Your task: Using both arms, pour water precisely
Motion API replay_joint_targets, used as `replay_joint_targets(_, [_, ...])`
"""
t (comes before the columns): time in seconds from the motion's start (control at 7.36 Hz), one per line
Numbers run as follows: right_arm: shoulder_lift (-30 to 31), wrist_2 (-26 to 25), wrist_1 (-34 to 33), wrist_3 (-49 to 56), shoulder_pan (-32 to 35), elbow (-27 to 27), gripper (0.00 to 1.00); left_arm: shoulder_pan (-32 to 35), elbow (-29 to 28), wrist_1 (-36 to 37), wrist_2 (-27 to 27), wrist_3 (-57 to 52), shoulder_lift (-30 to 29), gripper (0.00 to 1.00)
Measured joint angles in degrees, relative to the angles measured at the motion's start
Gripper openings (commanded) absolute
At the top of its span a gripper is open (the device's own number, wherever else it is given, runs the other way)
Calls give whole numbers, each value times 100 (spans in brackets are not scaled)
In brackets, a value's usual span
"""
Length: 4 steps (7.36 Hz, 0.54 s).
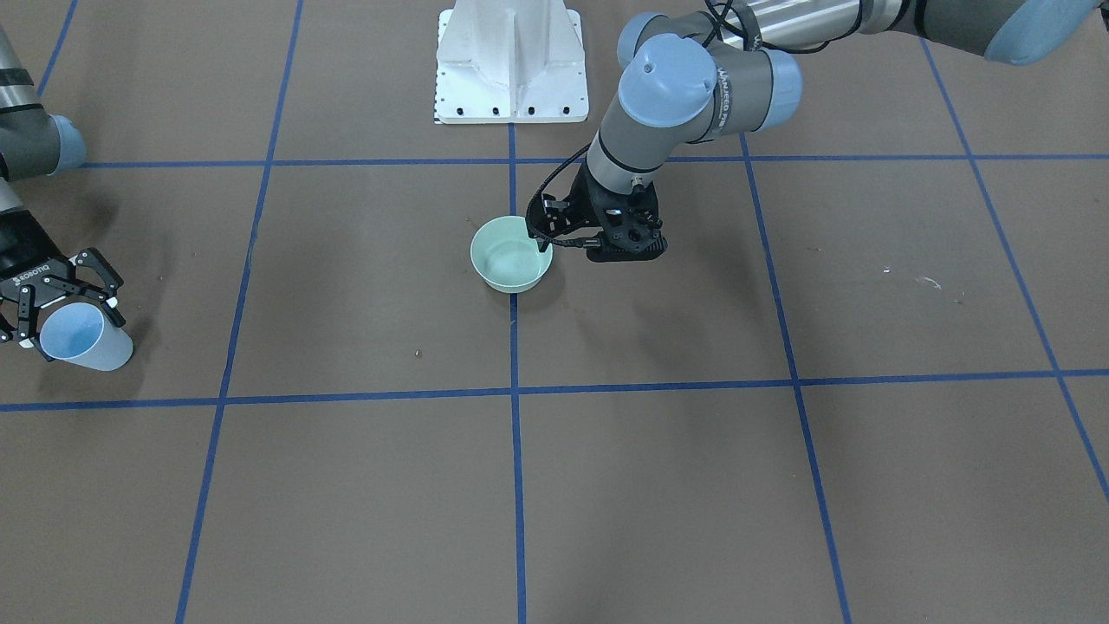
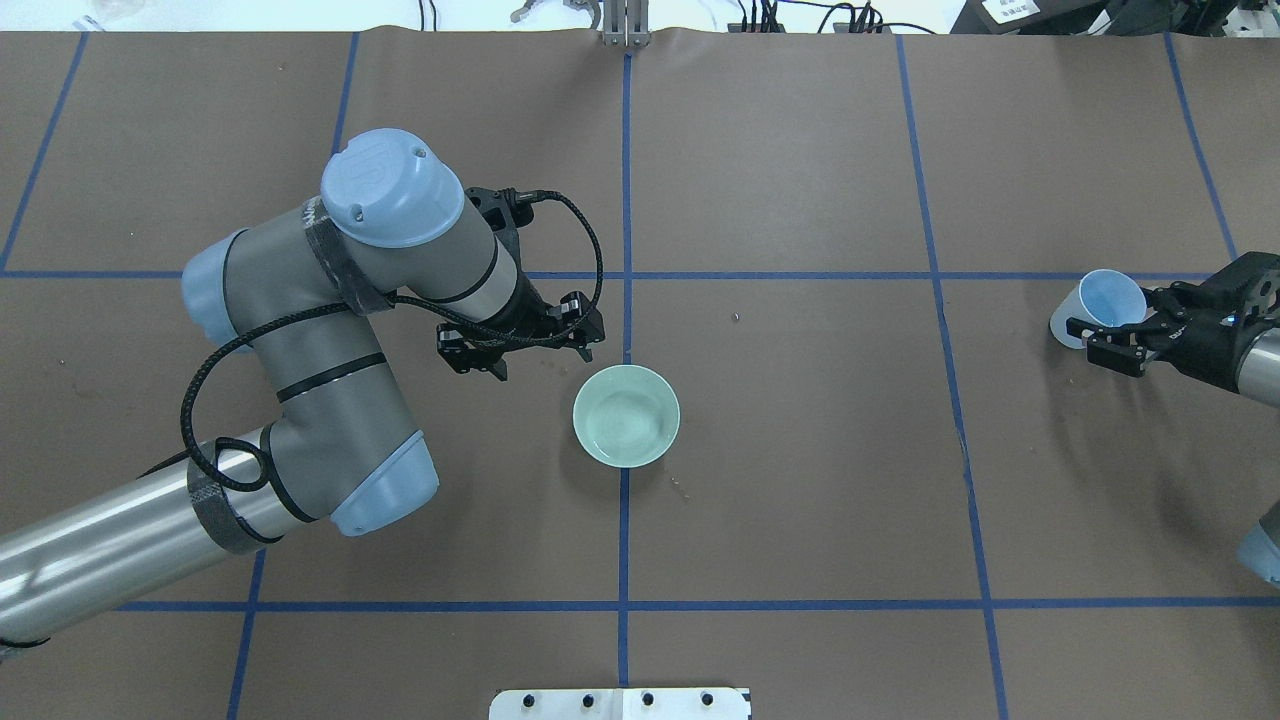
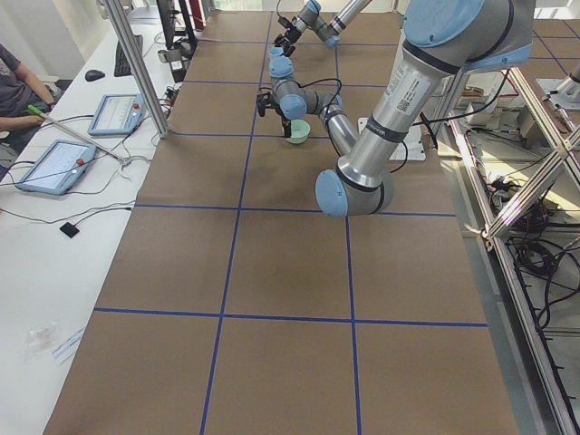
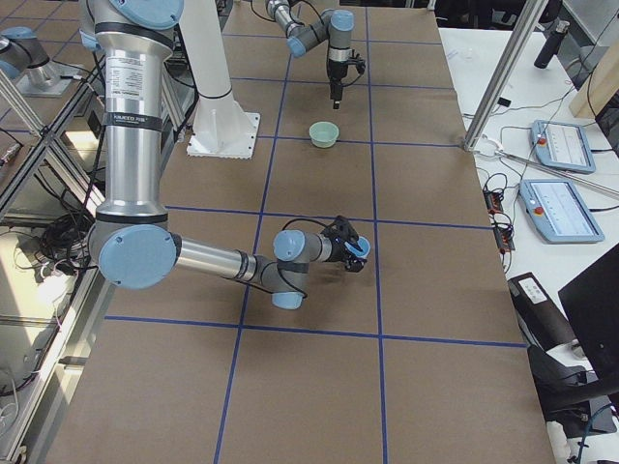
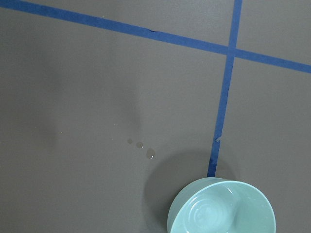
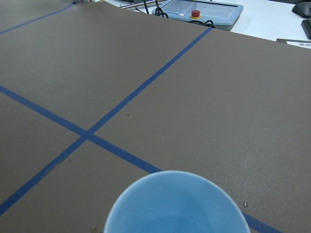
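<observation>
Front view: my left end effector (image 1: 606,243) was spread and empty, green bowl (image 1: 511,256) just beside it. My right end effector (image 1: 68,303) pinched the tilted blue cup (image 1: 87,340). Left wrist view: the bowl below me was empty.

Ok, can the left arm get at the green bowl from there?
Probably yes: the left gripper hangs open just beside the bowl, nothing standing between them; the right gripper and its cup are far off.

Bare table (image 2: 850,450) is left between blue cup (image 2: 1100,303) and green bowl (image 2: 598,440); the bowl is closely flanked by the left gripper (image 2: 530,352).
</observation>
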<state>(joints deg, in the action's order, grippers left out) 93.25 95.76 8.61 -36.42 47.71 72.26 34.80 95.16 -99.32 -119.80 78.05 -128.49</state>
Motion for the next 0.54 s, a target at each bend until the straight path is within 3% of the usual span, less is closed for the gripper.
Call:
replay_joint_targets(0.14, [-5, -1, 0, -9, -1, 0, 91, 0, 7, 0, 0, 0, 22, 99])
replay_joint_targets(0.27, [-7, 2, 0, -13, -1, -1, 79, 0, 20, 0, 0, 0, 33, 99])
replay_joint_targets(0.54, [-5, 5, 2, -20, 1, -1, 40, 0, 30, 0, 0, 0, 47, 99])
